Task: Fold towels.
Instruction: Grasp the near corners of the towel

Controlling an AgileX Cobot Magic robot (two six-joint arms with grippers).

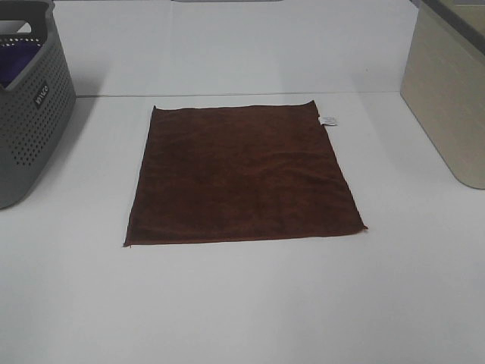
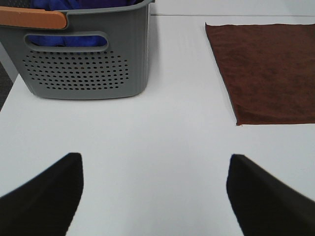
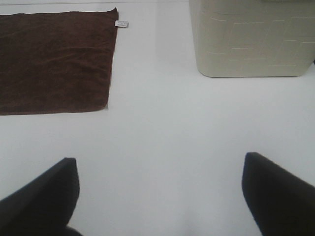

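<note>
The towel (image 1: 241, 174) is a dark reddish-brown square cloth lying flat and unfolded in the middle of the white table, with a small white tag (image 1: 329, 120) at its far right edge. It also shows in the left wrist view (image 2: 268, 73) and the right wrist view (image 3: 54, 61). Neither gripper shows in the exterior high view. My left gripper (image 2: 155, 196) is open and empty over bare table, short of the towel's near left corner. My right gripper (image 3: 160, 196) is open and empty over bare table, short of the towel's near right corner.
A grey perforated basket (image 1: 26, 129) with an orange handle (image 2: 32, 18) stands at the left and holds purple fabric (image 2: 83, 4). A beige bin (image 1: 447, 106) stands at the right. The white table (image 1: 242, 303) runs in front of the towel.
</note>
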